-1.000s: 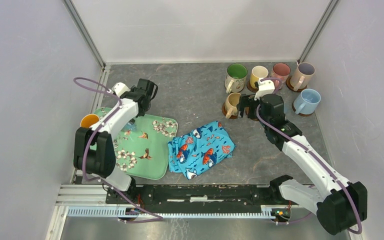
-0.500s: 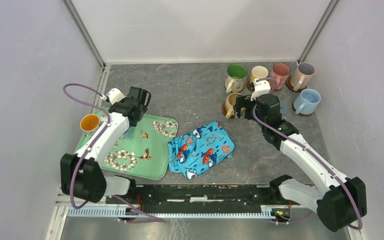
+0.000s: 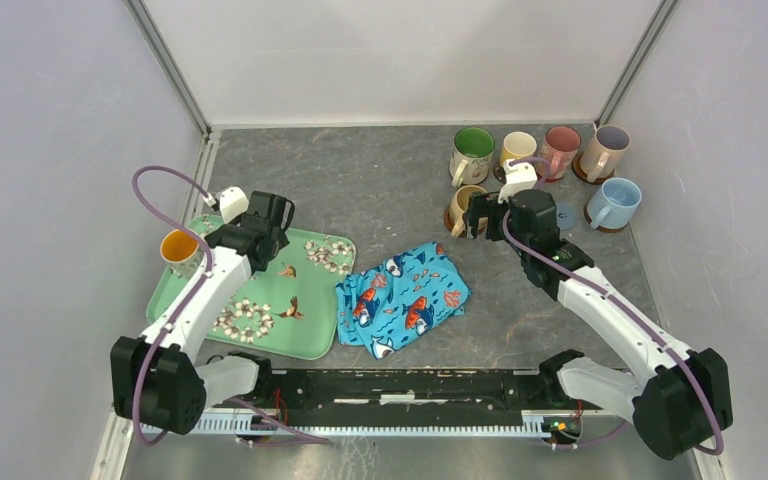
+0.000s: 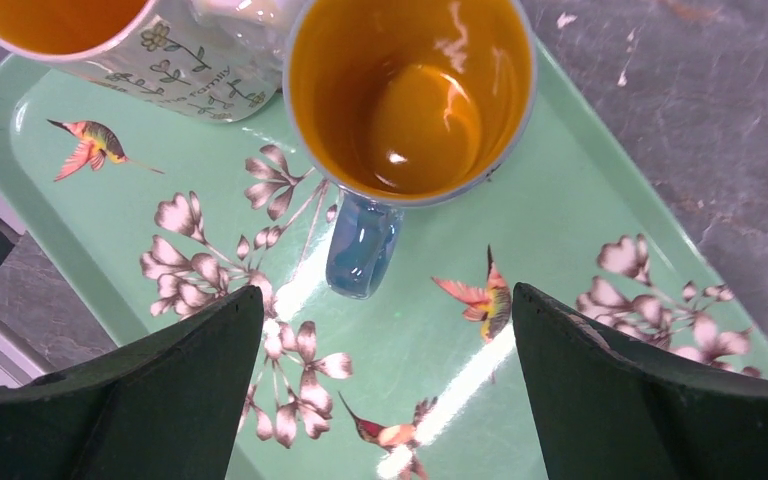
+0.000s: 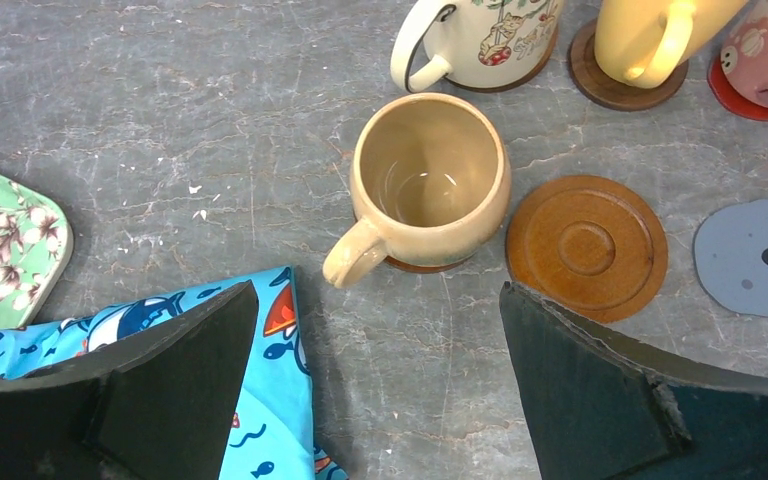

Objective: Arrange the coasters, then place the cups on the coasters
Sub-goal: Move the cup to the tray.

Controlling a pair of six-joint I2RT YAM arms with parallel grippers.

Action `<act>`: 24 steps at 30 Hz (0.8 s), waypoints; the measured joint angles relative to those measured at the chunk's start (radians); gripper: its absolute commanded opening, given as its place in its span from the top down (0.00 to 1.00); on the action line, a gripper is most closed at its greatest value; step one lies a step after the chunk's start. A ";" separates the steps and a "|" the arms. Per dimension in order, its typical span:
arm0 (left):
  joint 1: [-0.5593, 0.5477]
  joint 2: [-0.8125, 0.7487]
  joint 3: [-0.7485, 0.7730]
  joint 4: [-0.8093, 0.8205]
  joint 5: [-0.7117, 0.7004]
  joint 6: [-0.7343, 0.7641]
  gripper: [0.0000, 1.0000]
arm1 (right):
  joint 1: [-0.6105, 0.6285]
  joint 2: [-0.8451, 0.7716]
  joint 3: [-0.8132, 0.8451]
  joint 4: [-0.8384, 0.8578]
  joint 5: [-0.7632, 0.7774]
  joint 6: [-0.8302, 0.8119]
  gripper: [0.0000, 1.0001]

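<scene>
The left arm (image 3: 195, 300) has drawn back over the green floral tray (image 4: 580, 210); the right arm (image 3: 600, 300) has edged left. The left fingers (image 4: 150, 400) stand wide apart, empty, above the orange-lined cup (image 4: 410, 100) on the tray. The right fingers (image 5: 600, 390), also spread and empty, hover over the beige cup (image 5: 430, 180), well right of the tray, with a bare brown coaster (image 5: 586, 247) beyond.

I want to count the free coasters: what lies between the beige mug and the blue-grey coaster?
An empty brown ringed coaster lies between the beige mug and the blue-grey coaster; the right wrist view shows it.
</scene>
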 measured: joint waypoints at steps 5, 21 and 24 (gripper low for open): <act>0.029 -0.013 -0.049 0.072 0.051 0.085 0.00 | 0.002 -0.007 -0.020 0.023 -0.010 0.012 0.02; 0.167 0.043 -0.098 0.235 0.264 0.193 0.45 | 0.002 -0.100 -0.095 0.066 0.060 0.053 0.02; 0.167 0.042 -0.103 0.251 0.286 0.207 0.57 | 0.002 -0.100 -0.096 0.067 0.061 0.053 0.03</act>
